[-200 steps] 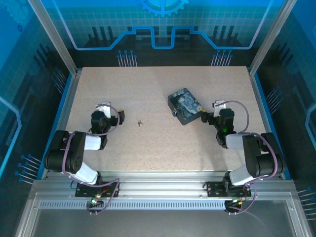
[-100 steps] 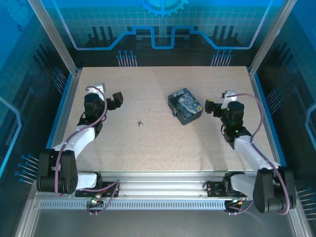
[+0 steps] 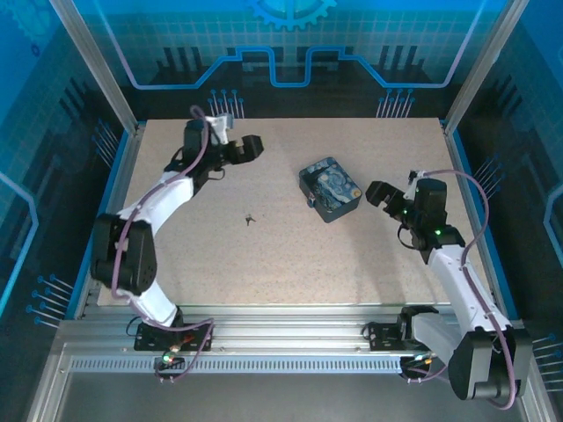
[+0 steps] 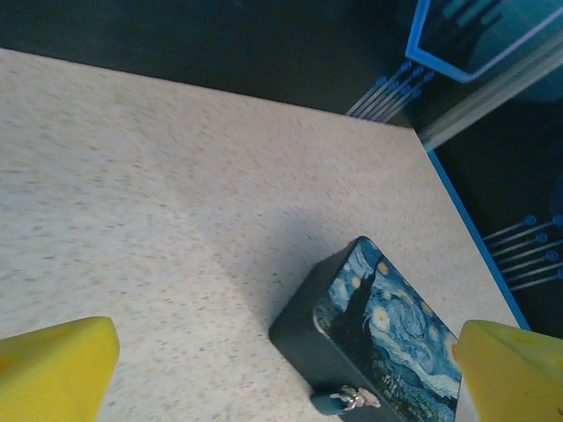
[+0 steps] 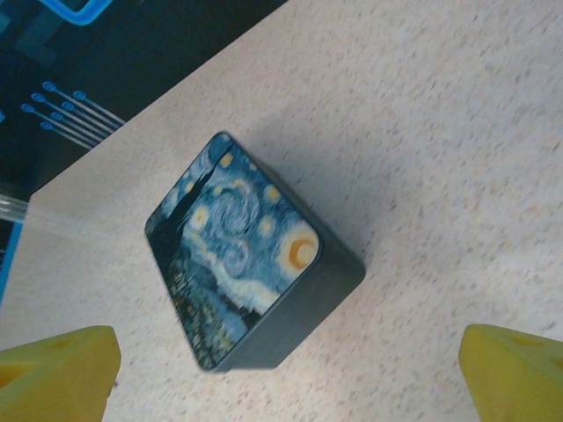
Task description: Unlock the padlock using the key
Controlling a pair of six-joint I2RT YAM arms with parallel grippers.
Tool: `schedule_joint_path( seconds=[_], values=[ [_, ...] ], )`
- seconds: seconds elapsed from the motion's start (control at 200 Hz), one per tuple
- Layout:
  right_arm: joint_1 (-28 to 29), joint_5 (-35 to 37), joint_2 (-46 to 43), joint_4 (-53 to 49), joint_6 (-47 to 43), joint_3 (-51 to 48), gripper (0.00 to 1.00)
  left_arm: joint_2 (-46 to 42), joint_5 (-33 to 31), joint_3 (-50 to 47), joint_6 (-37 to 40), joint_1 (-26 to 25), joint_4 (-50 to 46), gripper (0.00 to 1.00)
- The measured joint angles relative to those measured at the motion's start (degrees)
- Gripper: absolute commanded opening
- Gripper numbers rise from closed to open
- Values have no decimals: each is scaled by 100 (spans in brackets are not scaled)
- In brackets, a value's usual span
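Both wide open and empty: left gripper [image 3: 250, 147] should come down squarely over the key [image 3: 250, 217] lying loose mid-table, right gripper [image 3: 378, 192] steady the tin [image 3: 331, 188] carrying the padlock [image 3: 310, 201]

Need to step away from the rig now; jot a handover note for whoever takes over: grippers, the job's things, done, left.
Left gripper: open, empty, near the far edge, left of the tin.
Right gripper: open, empty, just right of the tin.
Key: loose on the table, left of the tin, apart from both grippers.
Padlock: at the tin's side; too small to tell whether it is locked.
Done: nothing gripped.
Left: pick up the key, insert, turn.
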Motion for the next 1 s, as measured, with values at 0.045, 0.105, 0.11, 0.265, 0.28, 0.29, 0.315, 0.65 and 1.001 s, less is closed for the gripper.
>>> schedule_joint_path(
  seconds=[0.045,0.105,0.11,0.265,0.28,0.29,0.315,0.65,1.001],
  values=[
    [7,-116,-44,-50,87,-48,100,275,37,302,0,-111,-170,99],
    [44,-219,-74,-98,175,-122,100,688,66,750,9,-258,-407,99],
    [48,-234,-74,-101,192,-136,100,739,66,804,11,-275,-446,99],
    [225,-411,-92,-168,374,-452,100,1790,74,2009,48,-680,-1023,99],
    [234,-415,-94,-177,387,-476,100,1875,76,2120,48,-713,-1075,99],
    [247,-431,-94,-181,402,-496,100,1919,76,2170,50,-730,-1093,99],
    [273,-439,-96,-201,415,-535,100,2085,76,2358,50,-793,-1174,99],
    [348,-461,-232,-240,557,-820,100,3735,323,4301,66,-1178,-2135,99],
    [385,-546,315,31,597,-892,100,3834,728,4339,269,-1425,-2402,96]
  ],
)
